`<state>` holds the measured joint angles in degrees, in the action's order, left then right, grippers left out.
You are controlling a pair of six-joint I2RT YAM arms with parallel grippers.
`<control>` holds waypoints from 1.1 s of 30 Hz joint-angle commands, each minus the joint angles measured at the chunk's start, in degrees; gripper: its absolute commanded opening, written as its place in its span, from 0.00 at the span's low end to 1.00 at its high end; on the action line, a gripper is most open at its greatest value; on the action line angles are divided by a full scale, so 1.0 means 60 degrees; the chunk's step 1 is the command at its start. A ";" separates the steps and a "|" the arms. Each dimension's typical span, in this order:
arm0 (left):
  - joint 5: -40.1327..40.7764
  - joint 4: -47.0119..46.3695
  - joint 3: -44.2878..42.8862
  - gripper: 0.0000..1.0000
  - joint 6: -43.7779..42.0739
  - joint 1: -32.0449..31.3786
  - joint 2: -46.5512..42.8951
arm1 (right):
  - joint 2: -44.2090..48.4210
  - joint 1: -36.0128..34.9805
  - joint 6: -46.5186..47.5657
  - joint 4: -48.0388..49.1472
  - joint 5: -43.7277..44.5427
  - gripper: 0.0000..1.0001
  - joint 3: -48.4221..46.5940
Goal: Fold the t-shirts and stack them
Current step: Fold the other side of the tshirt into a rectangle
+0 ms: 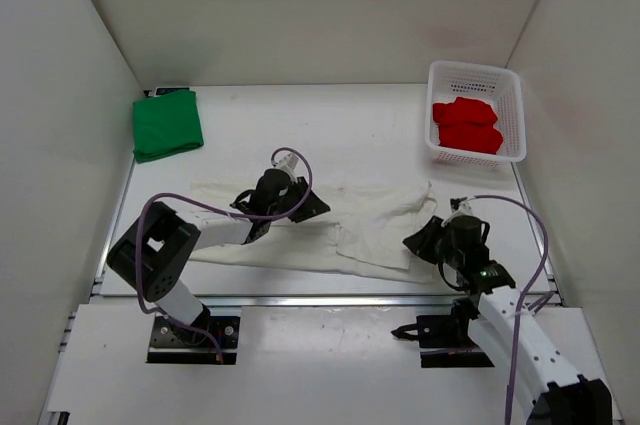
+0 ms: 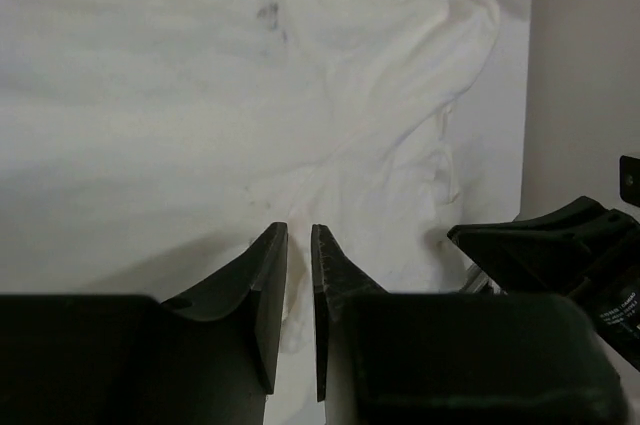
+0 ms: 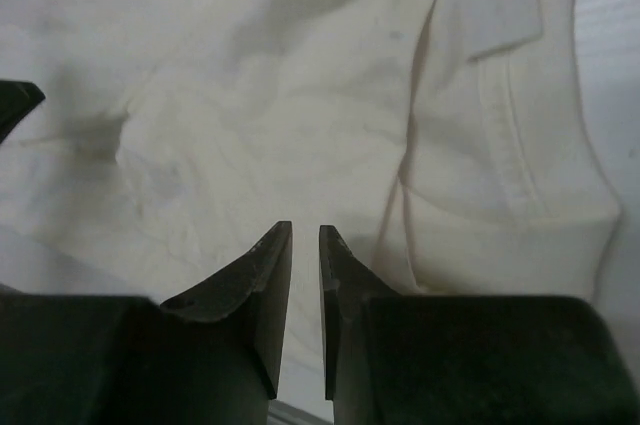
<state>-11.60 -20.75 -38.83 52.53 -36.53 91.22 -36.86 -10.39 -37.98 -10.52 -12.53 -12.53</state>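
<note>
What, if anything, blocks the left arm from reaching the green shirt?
Likely nothing, so probably yes: only bare table lies between the left gripper and the green t-shirt. It is above the off-white t-shirt, jaws nearly closed.

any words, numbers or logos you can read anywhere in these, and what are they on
No text here can be read.
Label on the black robot part at the right edge of the left wrist view: too small and blurred to read.
Green shirt, off-white shirt, red shirt, white basket: no print or logo visible.
</note>
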 commanded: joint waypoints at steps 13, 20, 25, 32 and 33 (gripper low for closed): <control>0.0233 0.1847 0.1227 0.34 -0.1182 -0.1687 -0.1625 | 0.1120 -0.2339 -0.1566 -0.3094 0.1985 0.30 -0.0079; 0.0101 0.1935 0.0554 0.38 -0.1285 -0.2274 -0.0790 | 0.1192 -0.2675 -0.1858 -0.3402 0.2439 0.32 -0.0195; 0.0321 0.1892 0.0465 0.41 -0.1300 -0.2363 -0.0540 | 0.1514 -0.3028 -0.2181 -0.3826 0.2778 0.33 -0.0488; 0.0423 0.1306 0.0319 0.45 -0.0875 -0.2451 -0.0043 | 0.1339 -0.2970 -0.2123 -0.3710 0.2528 0.32 -0.0372; 0.0453 0.1248 0.0261 0.44 -0.0889 -0.2480 0.0016 | 0.1382 -0.3028 -0.2166 -0.3695 0.2630 0.32 -0.0372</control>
<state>-10.22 -11.25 -35.03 46.76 -50.68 90.74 -28.47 -28.10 -49.87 -32.84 1.91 -13.13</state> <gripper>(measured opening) 0.442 0.318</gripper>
